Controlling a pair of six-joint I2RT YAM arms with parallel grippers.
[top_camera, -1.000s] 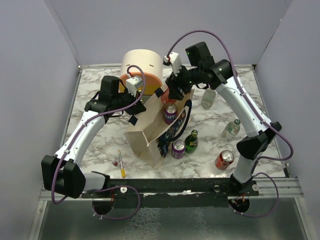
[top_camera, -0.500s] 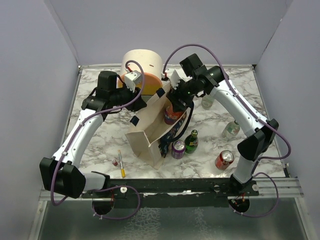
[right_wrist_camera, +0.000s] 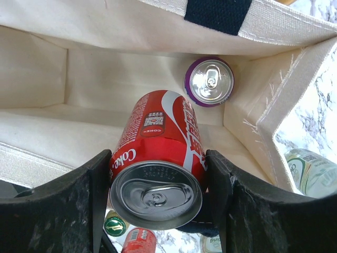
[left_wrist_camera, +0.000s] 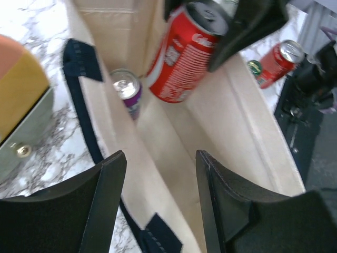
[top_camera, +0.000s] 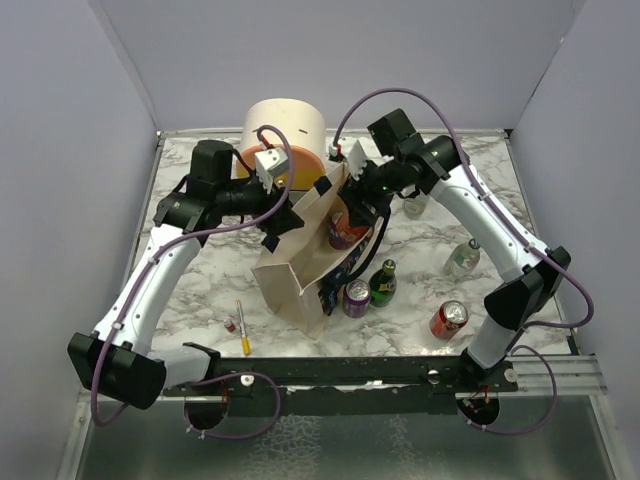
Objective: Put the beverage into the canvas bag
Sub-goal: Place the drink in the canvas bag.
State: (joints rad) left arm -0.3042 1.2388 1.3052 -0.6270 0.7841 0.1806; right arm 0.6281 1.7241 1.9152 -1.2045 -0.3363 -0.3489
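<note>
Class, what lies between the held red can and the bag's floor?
Nothing: inside the canvas bag, bare cloth lies under the red can, purple can aside. Left wrist view.

Matt woven cloth canvas bag (right_wrist_camera: 42, 68), glossy metal red can (right_wrist_camera: 163, 132), smooth marble-look table (top_camera: 200, 285)

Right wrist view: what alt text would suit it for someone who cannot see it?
The right gripper holds a red cola can, top toward the camera, pointing down into the open canvas bag. A purple can stands upright inside the bag.
</note>
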